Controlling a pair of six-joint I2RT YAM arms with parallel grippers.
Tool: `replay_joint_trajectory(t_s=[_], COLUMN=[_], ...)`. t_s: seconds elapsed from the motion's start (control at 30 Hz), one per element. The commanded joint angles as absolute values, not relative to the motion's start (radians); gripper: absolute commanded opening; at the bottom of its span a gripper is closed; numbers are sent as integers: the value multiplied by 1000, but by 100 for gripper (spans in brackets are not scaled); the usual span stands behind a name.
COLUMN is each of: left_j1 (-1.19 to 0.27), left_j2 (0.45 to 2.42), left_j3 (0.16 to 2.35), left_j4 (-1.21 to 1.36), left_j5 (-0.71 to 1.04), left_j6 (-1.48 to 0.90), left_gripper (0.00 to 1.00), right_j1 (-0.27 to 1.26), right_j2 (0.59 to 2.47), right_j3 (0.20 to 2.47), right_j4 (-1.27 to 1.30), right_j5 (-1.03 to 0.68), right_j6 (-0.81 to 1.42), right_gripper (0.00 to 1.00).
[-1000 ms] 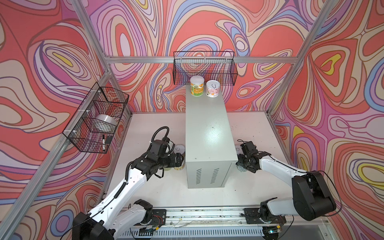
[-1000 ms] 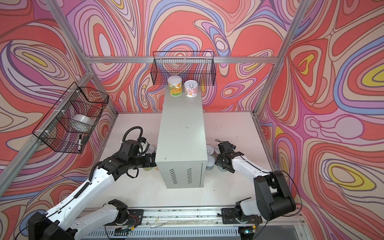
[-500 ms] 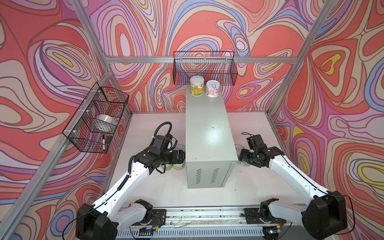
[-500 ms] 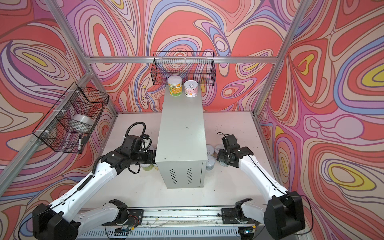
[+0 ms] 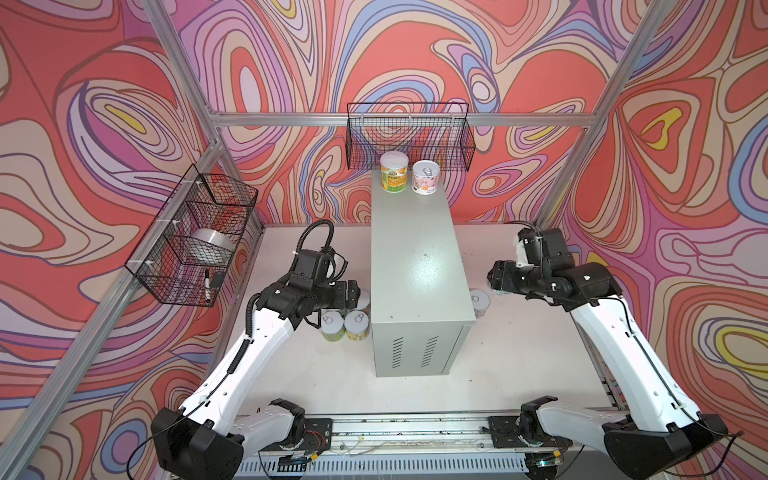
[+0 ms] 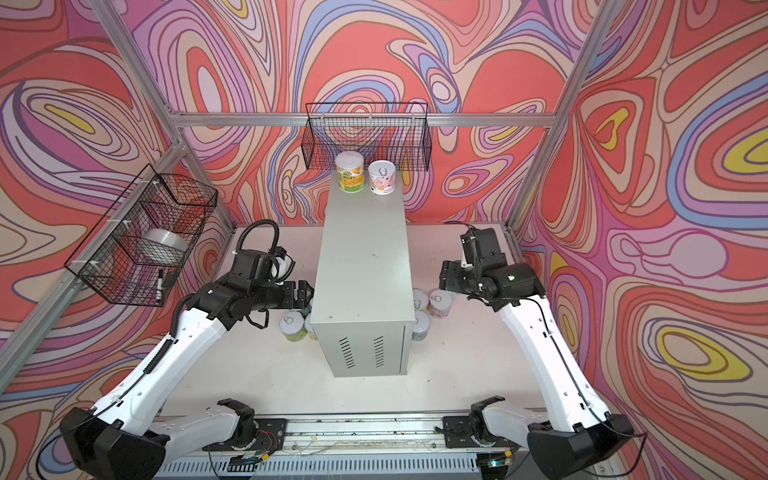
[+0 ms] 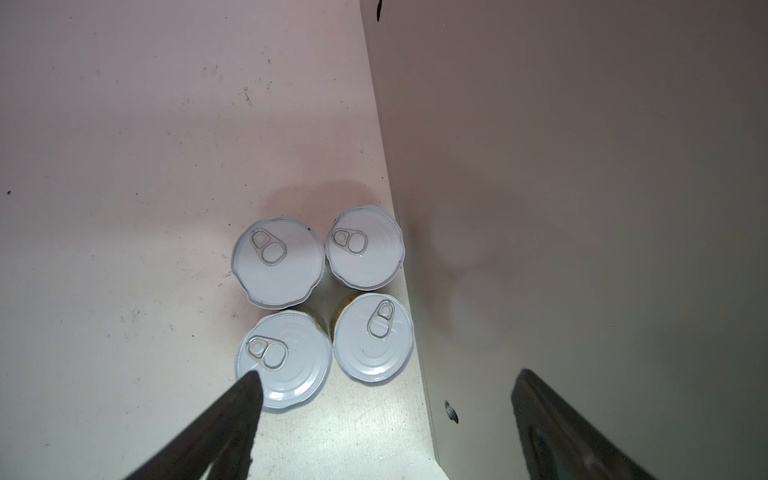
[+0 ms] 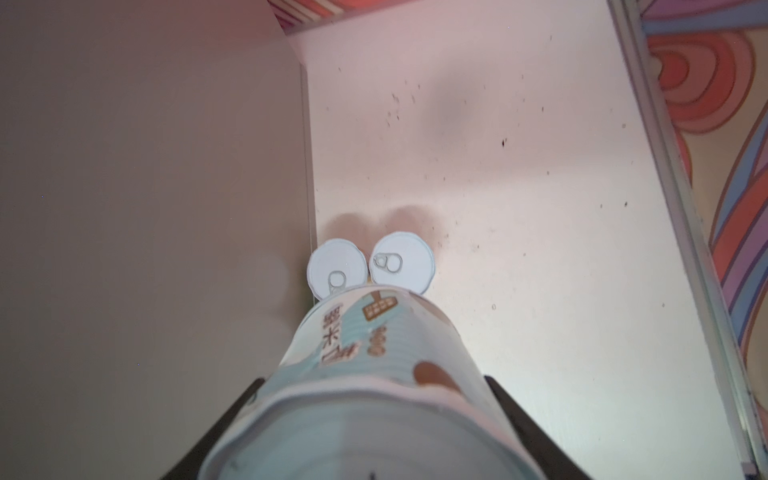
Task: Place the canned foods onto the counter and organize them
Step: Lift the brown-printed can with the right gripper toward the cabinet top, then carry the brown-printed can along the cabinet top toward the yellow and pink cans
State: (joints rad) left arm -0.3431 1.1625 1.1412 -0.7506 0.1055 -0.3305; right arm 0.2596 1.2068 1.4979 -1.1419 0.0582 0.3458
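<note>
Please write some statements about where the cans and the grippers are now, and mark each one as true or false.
1. A yellow can and a pink can stand on the counter. True.
2. The right gripper is empty. False: it is shut on a pale blue can.
3. Beside the counter, four cans stand upright on the table. True.
4. The left gripper holds one of them. False: its jaws are open above them, with nothing between.
5. The silver roll lies on the counter. False: it is in the wire basket on the left wall.
</note>
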Motion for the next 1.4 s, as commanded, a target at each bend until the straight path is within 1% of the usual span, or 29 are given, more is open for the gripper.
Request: replay_joint_trajectory(t_s=[0.0,0.1,0.27,0.5,0.63,0.77,0.93,1.07,1.37], left_j1=[-326,-311,-285,-283,-284,-284,-284,-284,-283], left_j2=[1143,1151,1172,1165,1168,1161,1161,1155,1133], left_j3=[1184,1201,1224,1193,1191,1187,1183,1172,1161], left_j4=[-773,-772,-772,-719,-718,-716,-718,-706,-702], left_j5=[83,81,107,131,136,137,136,149,163], left_j6=[-298,-284,-278,-311,-316,-317,-318,-328,-340], left_gripper=[94,94,94,94,93,93,93,93,93], right_j1=[255,256,258,272,331,399,559,643,723], right_j2=[1228,1265,1308,1383,1422,1461,1596,1710,1840], right_j3=[1597,1682,1832,1970,2044,2097,2305,2485,2579], right_j4=[-1168,-1196,-1224,-1268,-1294,-1306,-1414,-1483,-1495], right_j5=[-9,-44,-43,-66,-17,-3,103,149,193], right_j6=[273,260,258,263,248,244,225,205,179], right_gripper=[0,0,0,0,0,0,0,0,0])
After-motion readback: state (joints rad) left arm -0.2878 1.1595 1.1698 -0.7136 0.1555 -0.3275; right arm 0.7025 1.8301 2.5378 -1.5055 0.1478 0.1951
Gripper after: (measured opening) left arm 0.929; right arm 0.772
